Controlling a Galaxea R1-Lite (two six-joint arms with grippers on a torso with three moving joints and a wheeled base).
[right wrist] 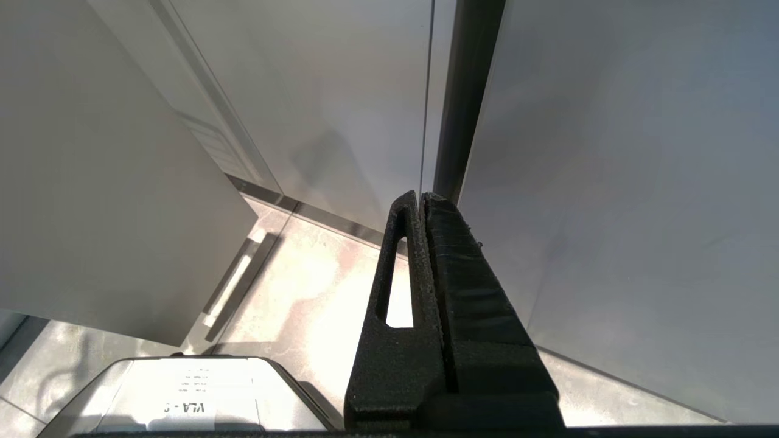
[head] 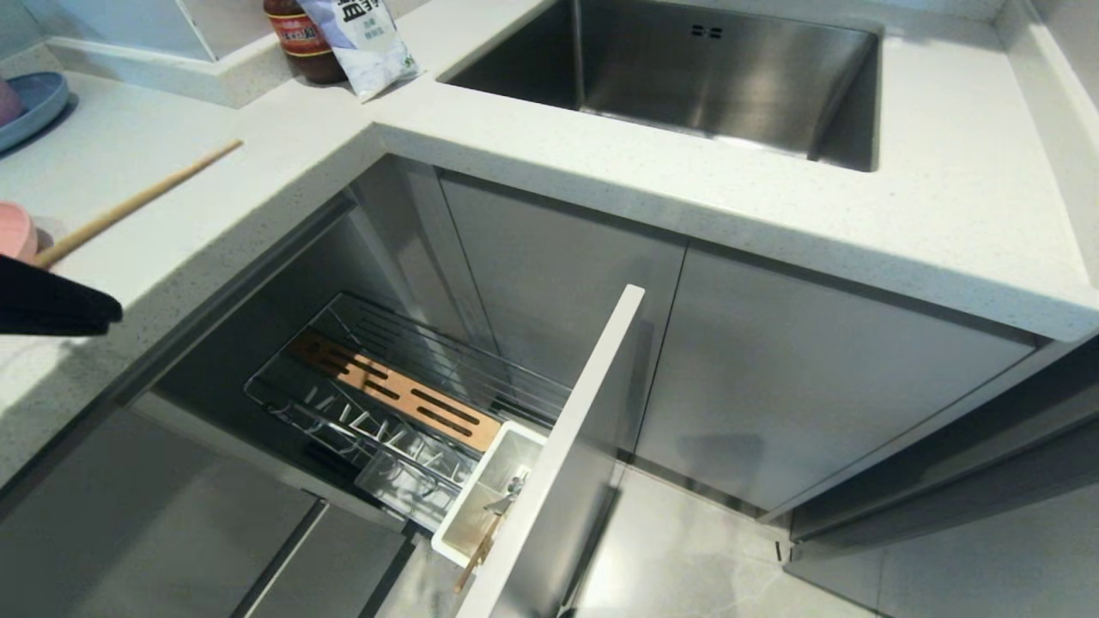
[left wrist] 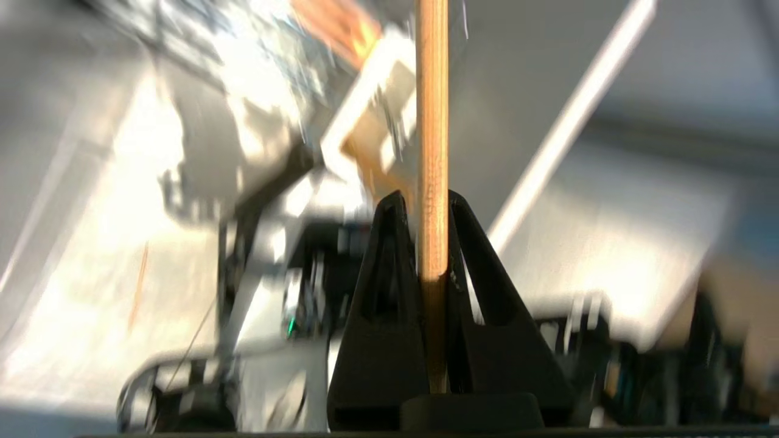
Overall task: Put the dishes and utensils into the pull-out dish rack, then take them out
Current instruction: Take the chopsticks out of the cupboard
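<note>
left edge: pink bowl (head: 15, 230) cut off by frame, on counter (head: 172, 197); blue plate (head: 34, 103) behind it, also cut off
left gripper (left wrist: 433, 204): at far left over counter in head view, only a black tip showing; jaws nearly closed, pinching one wooden chopstick (left wrist: 432, 140) low on its shaft
chopstick: slanting up and away over counter in head view, upright between fingers in left wrist view
step: carrying chopstick, judged as unloading onto counter; loading toward cutlery box not ruled out
rack (head: 403, 403): pulled out under counter, wire slots bare, no dishes in it
wooden strip (head: 395, 390): along rack, slots bare
cutlery box (head: 485, 498): at front end of rack, just behind white front panel (head: 558, 455); holds metal cutlery and a second wooden stick leaning out
next move: carry stick further over counter, release it there
right gripper (right wrist: 421, 201): parked low beside cabinet doors, jaws closed, nothing held
hidden: off-white bowl not in view; fork not separable from other cutlery; left wrist background blurred, box only roughly readable
</note>
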